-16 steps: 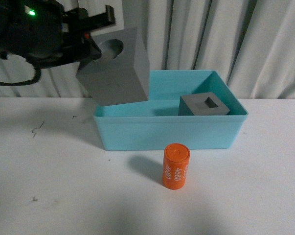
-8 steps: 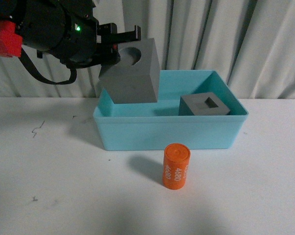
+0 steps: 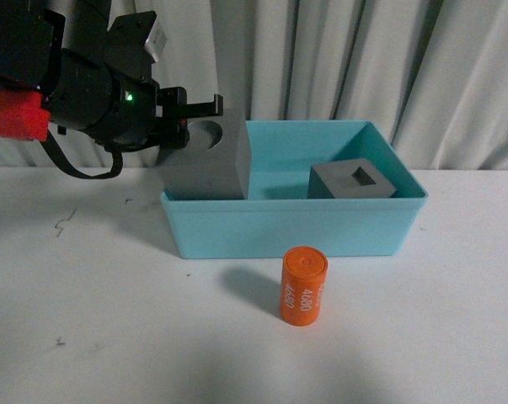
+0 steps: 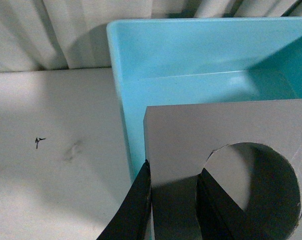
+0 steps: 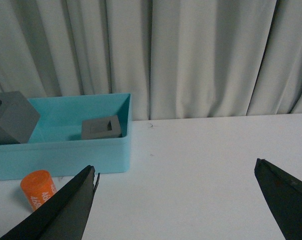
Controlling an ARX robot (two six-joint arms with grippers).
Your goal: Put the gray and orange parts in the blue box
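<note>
The left pincer (image 3: 195,107) is clamped on the round-hole gray cube (image 3: 207,164) at the left end of the blue box (image 3: 287,229); the right pincer (image 5: 176,167) stands wide apart.

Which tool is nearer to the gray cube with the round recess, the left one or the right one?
Left. The left tool grips the round-recess cube by its wall, over the turquoise box. The right tool hangs open, well apart from it.
</note>
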